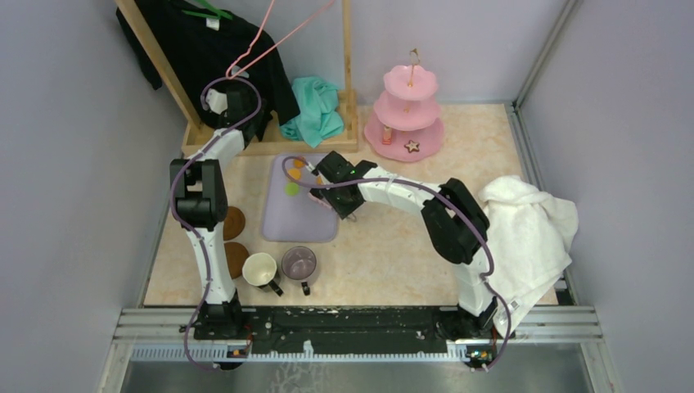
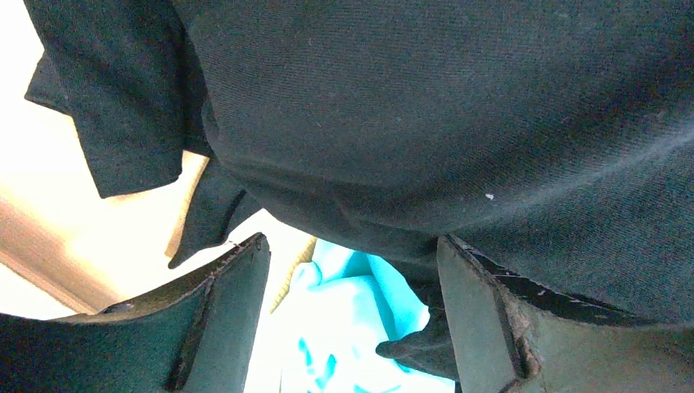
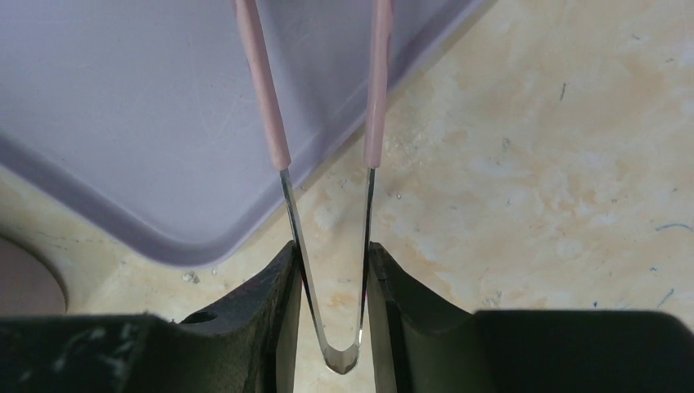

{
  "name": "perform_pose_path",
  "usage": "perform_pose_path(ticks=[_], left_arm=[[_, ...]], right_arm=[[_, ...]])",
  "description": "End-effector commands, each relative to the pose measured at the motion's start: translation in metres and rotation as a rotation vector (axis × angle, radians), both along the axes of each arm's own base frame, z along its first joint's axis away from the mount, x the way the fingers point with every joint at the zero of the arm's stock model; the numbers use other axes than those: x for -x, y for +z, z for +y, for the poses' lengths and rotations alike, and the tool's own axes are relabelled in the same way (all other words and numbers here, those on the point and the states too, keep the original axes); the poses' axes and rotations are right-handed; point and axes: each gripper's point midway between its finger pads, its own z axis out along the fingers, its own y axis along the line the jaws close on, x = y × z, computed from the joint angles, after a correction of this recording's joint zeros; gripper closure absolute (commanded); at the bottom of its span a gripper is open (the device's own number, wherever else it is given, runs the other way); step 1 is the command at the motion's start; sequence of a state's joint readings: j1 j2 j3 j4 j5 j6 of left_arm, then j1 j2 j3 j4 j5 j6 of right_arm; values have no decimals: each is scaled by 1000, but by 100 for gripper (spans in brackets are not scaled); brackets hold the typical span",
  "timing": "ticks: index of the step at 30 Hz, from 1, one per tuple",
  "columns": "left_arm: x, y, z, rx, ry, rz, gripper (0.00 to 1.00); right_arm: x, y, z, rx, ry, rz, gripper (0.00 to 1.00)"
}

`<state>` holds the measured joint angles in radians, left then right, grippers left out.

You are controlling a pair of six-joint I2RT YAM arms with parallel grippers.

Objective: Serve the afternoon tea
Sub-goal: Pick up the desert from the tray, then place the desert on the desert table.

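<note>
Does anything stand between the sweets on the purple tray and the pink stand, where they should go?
Nothing visible does. The table between the purple tray and the pink stand is bare; the teal cloth lies beyond the tray, off that path.

Right wrist: tongs (image 3: 262, 98) tips cut off by top edge. Top view: right arm (image 1: 385, 192) covers tray (image 1: 282, 221) far-right corner. Left wrist: black garment (image 2: 409, 106) blocks nearly everything. Small item on stand (image 1: 430, 131) bottom tier unreadable.
</note>
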<state>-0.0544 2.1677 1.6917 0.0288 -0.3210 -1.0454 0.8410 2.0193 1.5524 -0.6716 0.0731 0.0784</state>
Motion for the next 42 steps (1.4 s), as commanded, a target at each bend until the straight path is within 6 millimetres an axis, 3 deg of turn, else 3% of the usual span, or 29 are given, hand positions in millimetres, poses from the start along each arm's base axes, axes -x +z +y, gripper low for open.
perform_pose_path(ticks=[1, 15, 24, 31, 33, 42], left_arm=[[-5, 8, 5, -15, 7, -15, 20], [-3, 10, 6, -19, 11, -12, 20], [-5, 10, 5, -19, 10, -11, 20], [-8, 4, 3, -18, 0, 3, 21], [-10, 2, 1, -19, -3, 5, 21], [-15, 5, 0, -39, -9, 7, 21]], right_arm=[[-13, 52, 5, -113, 2, -110, 89], [-7, 75, -2, -157, 3, -159, 94], [-16, 108, -22, -155, -70, -244, 94], [-35, 129, -64, -125, -204, -300, 94], [-39, 146, -80, -137, -247, -332, 94], [-63, 161, -144, -105, -410, -376, 94]])
